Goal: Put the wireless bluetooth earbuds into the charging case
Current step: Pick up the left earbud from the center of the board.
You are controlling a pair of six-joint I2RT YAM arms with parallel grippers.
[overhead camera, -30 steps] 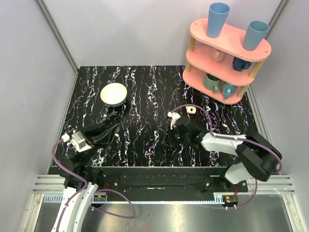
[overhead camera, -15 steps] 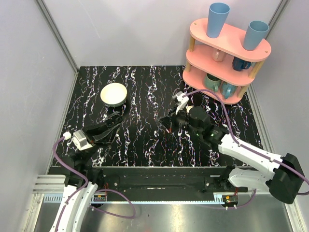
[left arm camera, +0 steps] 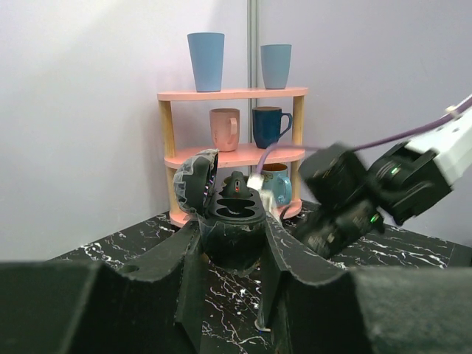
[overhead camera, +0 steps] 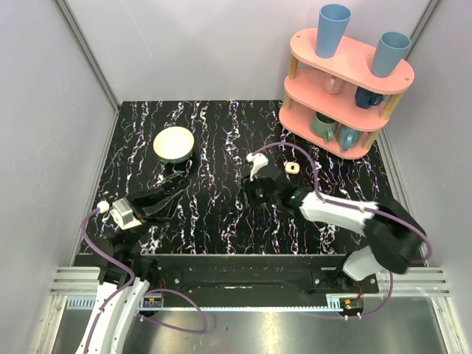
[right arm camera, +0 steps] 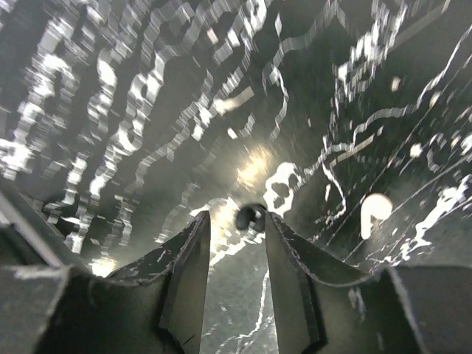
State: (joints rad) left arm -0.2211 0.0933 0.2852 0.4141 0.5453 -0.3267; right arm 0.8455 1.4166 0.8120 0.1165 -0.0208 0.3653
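Over marbled table (overhead camera: 221, 133), right arm (overhead camera: 339, 212) (gripper (overhead camera: 251, 193) low) reaches left.

Legible text: none was found in any of the three views.
Cups and mugs (left arm camera: 225, 129), upper centre of the left wrist view: surfaces were plain, and no print was read.
Pink shelf (overhead camera: 354, 55), upper right of the top view: it bore no label that could be read.
Black open case (left arm camera: 232, 210), lower centre of the left wrist view: no brand or lettering could be made out.
Right arm housing (left arm camera: 402, 181), right of the left wrist view: it was blurred, and nothing was legible.
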